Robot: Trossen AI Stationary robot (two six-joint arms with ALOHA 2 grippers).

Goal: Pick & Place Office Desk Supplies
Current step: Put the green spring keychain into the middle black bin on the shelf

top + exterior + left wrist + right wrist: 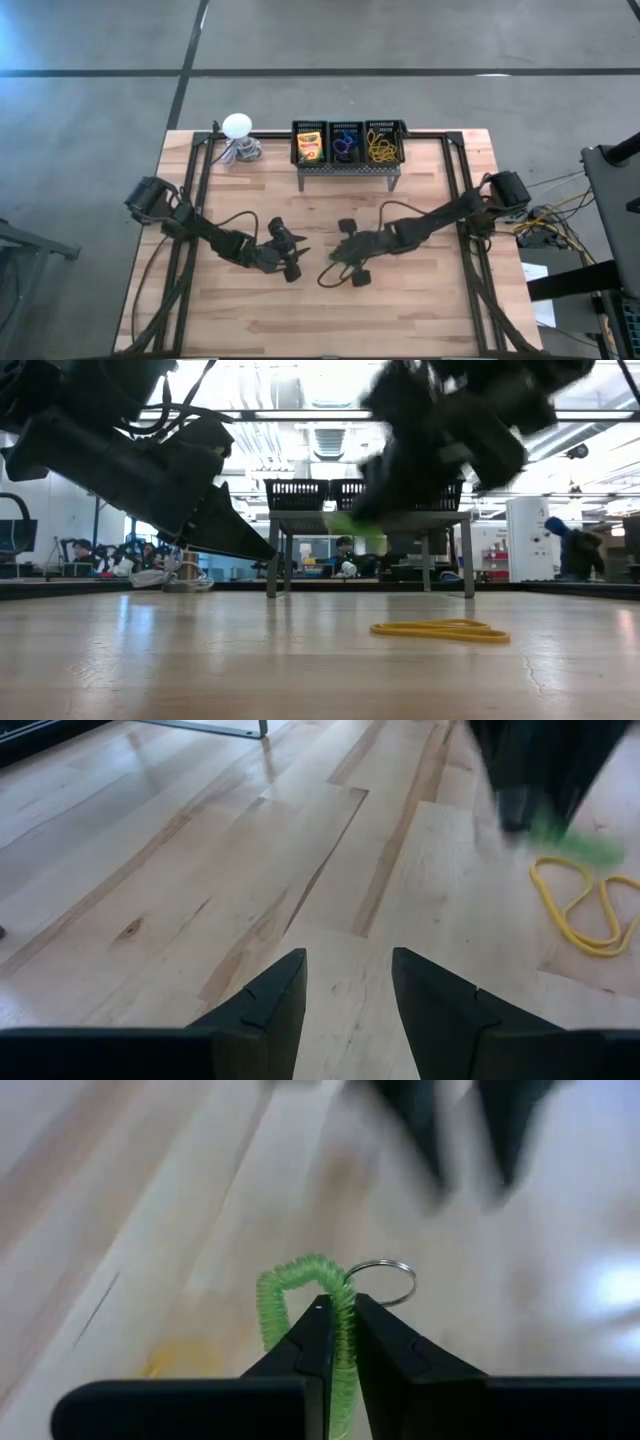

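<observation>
My right gripper (340,1305) is shut on a green coiled elastic ring (298,1290) that carries a metal key ring (385,1281). In the high view it hangs over the middle of the table (328,268). Just to its left, my left gripper (348,960) hovers open over bare wood, with nothing between its fingers. A thin yellow rubber band (440,630) lies flat on the table below the right gripper. The black tray (350,150) at the far edge holds a crayon box (310,145), dark rings (346,147) and yellow bands (382,145). My right gripper pinches one side of the green coil's loop (343,1320) between its two fingers, which slant down toward the table. The rest of the loop and the key ring stick out past the fingertips. The low view shows the coil (350,522) lifted clear of the table.
A white ball-shaped object (238,125) on a coiled grey base stands at the far left, beside the tray. The tray stands on legs (272,555) above the table. Bare wood lies along the near edge. People show in the room beyond the table.
</observation>
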